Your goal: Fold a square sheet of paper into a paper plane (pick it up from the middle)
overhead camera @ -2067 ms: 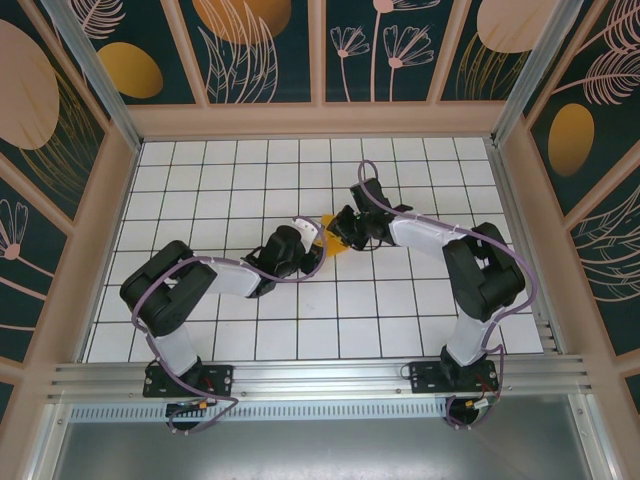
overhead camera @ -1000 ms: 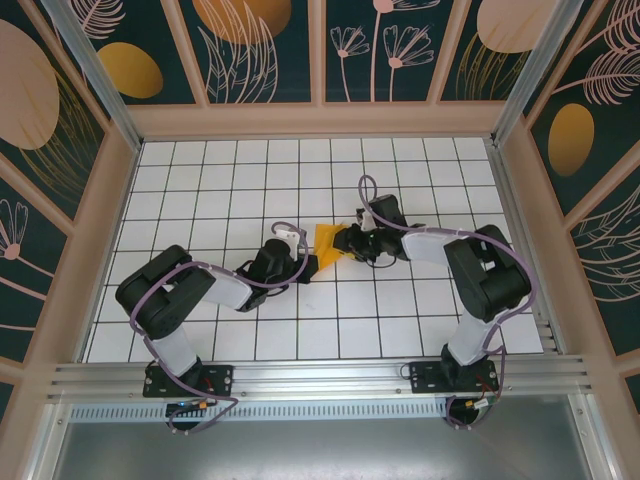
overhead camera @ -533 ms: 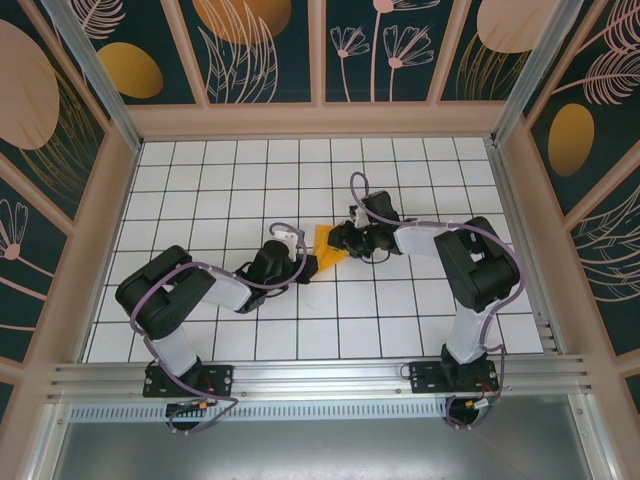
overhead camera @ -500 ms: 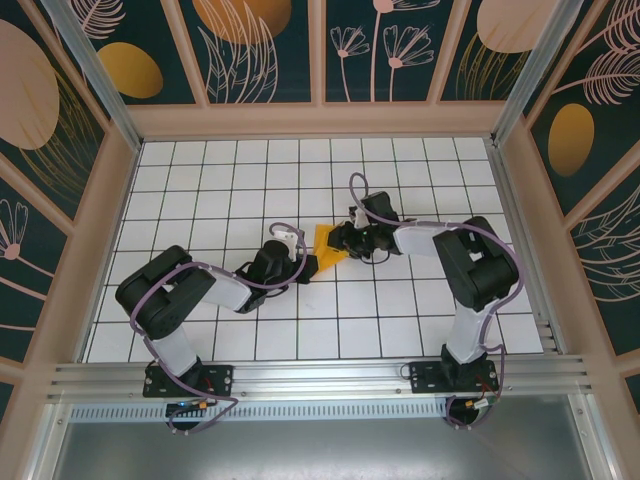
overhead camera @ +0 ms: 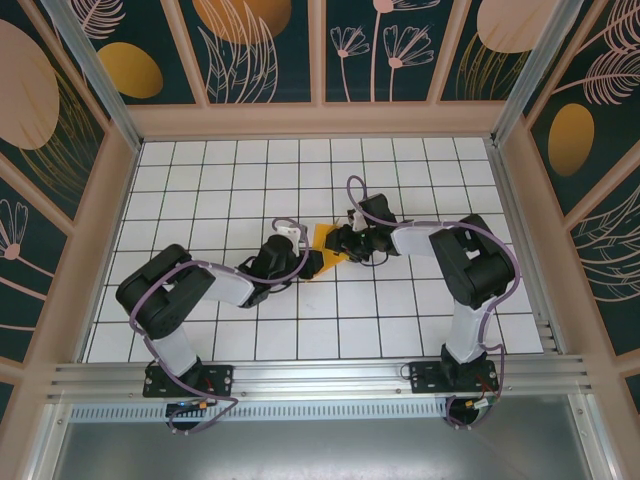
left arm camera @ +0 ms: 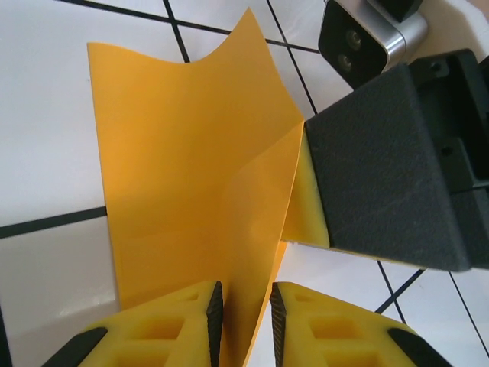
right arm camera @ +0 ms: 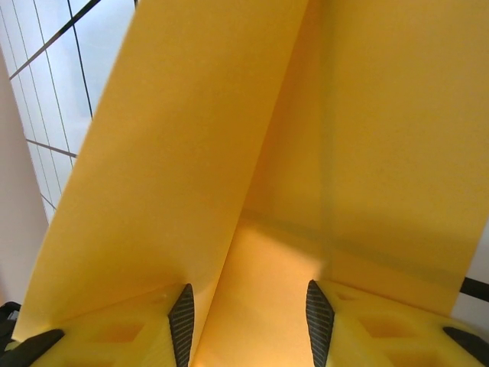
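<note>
The square sheet of paper (overhead camera: 324, 240) is a creased orange shape on the tiles mid-table, between both grippers. In the left wrist view the paper (left arm camera: 191, 168) stands up in a fold, and its raised edge runs down between the pads of my left gripper (left arm camera: 241, 294). The jaws stand slightly apart, with white floor showing beside the right pad. My left gripper (overhead camera: 306, 261) meets the sheet from the left, my right gripper (overhead camera: 342, 243) from the right. In the right wrist view the paper (right arm camera: 306, 115) lies across my right gripper (right arm camera: 249, 302), whose pads are wide apart.
The right gripper's black body (left arm camera: 397, 168) and wrist camera (left arm camera: 359, 38) sit close against the paper's right side. White tiled floor (overhead camera: 230, 180) surrounds the sheet. Dark leaf-patterned wall panels (overhead camera: 260, 50) enclose the workspace on three sides.
My left gripper's jaws have parted from shut on the fold. The right gripper has moved lower and slightly toward the near side of the table and widened. The sheet stays mid-table.
</note>
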